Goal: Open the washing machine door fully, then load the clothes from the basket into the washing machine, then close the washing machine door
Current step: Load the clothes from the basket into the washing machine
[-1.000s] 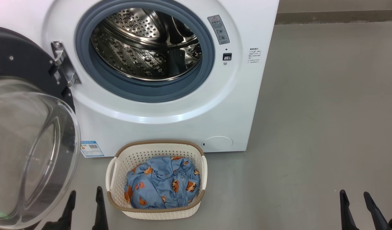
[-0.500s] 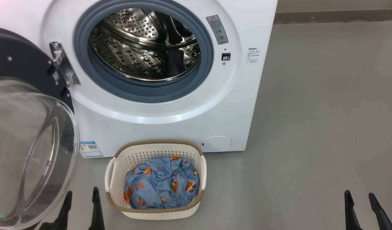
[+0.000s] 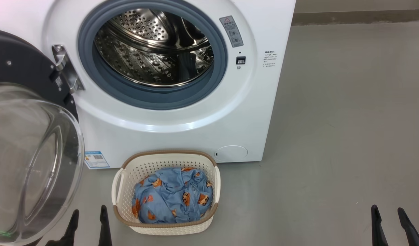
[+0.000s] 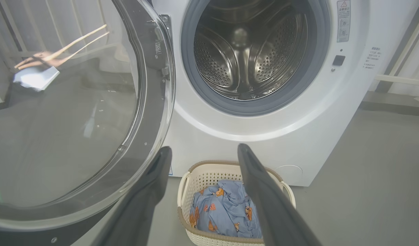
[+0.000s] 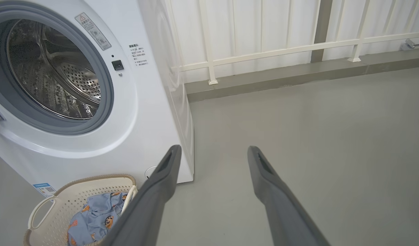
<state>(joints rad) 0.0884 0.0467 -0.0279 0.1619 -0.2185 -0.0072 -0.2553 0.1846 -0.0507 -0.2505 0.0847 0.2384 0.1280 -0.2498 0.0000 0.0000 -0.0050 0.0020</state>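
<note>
**Door wide open, bear-print laundry heaped in the basket**

The washing machine [image 3: 182, 130] has its washing machine door [image 3: 21, 65] swung out to the left, baring the steel drum [image 3: 154, 51]. The basket [image 3: 168, 152] sits on the floor just before it, holding the clothes [image 3: 173, 196]. They look light and limp and will likely trail, so pinch a raised fold mid-heap. The left gripper [image 3: 89, 210] and right gripper [image 3: 387, 207] are empty, fingers spread.

The clothes [image 3: 171, 198] are held in the basket [image 3: 161, 164], set just right of the left claw [image 3: 89, 210]. The washing machine [image 3: 182, 133] is placed beyond it, the washing machine door [image 3: 35, 160] ahead-left of that claw.
</note>
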